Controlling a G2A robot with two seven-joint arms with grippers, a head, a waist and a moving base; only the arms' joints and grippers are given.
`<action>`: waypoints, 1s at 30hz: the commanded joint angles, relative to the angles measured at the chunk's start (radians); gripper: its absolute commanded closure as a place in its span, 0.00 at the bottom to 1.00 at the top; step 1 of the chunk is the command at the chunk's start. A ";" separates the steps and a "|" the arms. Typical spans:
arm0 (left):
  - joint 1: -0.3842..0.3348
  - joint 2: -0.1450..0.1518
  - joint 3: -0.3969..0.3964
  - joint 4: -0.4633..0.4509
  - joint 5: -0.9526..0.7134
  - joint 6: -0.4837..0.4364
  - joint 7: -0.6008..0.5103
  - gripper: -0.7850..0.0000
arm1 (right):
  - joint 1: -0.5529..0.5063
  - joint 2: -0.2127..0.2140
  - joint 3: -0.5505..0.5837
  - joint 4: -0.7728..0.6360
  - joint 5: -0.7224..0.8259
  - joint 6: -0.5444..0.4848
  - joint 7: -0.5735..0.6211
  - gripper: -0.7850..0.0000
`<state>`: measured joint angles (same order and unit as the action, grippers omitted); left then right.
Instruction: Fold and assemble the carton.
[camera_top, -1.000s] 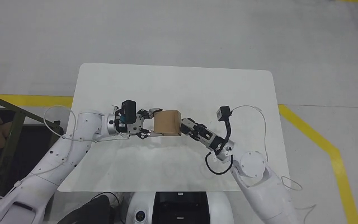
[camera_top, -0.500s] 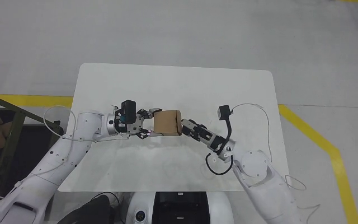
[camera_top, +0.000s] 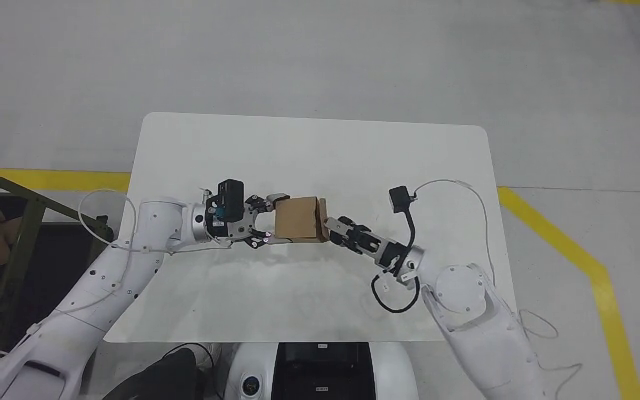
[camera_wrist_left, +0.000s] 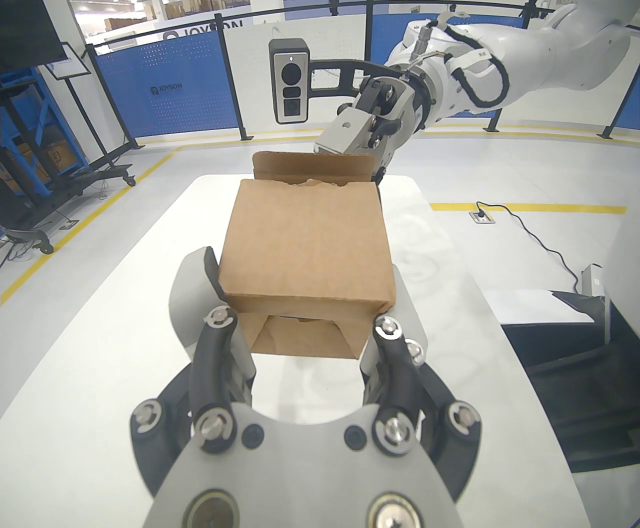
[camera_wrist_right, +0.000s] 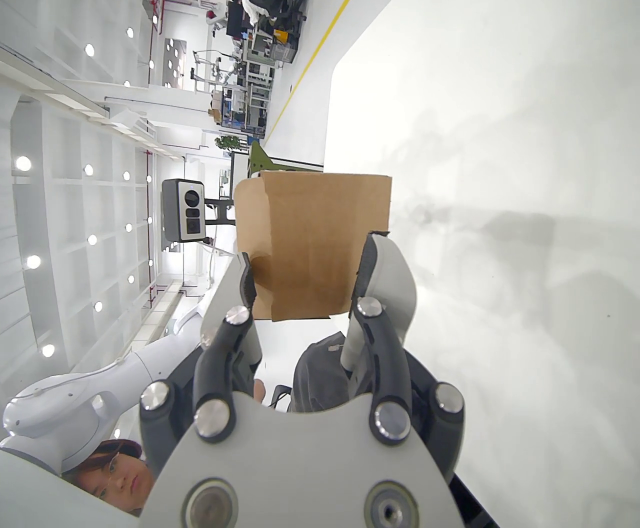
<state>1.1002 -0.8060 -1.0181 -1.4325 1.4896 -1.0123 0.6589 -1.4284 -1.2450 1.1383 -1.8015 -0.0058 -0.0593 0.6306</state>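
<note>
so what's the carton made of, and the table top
Carton: brown cardboard, matte, judging by its creased folds and ragged torn edge. Table: smooth white top, slightly glossy with faint smears; laminate or plastic, I cannot tell which.

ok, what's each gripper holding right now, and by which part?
Left gripper clamps the carton by the end nearest it, across both side walls. Right gripper is at the opposite end; whether it grips cannot be told.
</note>
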 joint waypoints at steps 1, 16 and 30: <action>0.000 0.000 -0.001 0.000 0.000 0.000 -0.001 0.52 | 0.001 0.002 0.002 -0.001 -0.003 0.003 0.007 0.53; 0.001 -0.002 -0.003 -0.002 -0.002 0.000 -0.010 0.52 | 0.029 0.008 -0.009 -0.003 -0.034 0.012 0.028 0.47; 0.003 -0.002 -0.005 -0.002 0.007 0.000 -0.009 0.55 | 0.066 0.014 -0.022 0.017 -0.061 0.025 0.062 0.49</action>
<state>1.1025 -0.8079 -1.0233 -1.4349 1.4963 -1.0123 0.6499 -1.3629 -1.2319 1.1158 -1.7856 -0.0648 -0.0345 0.6912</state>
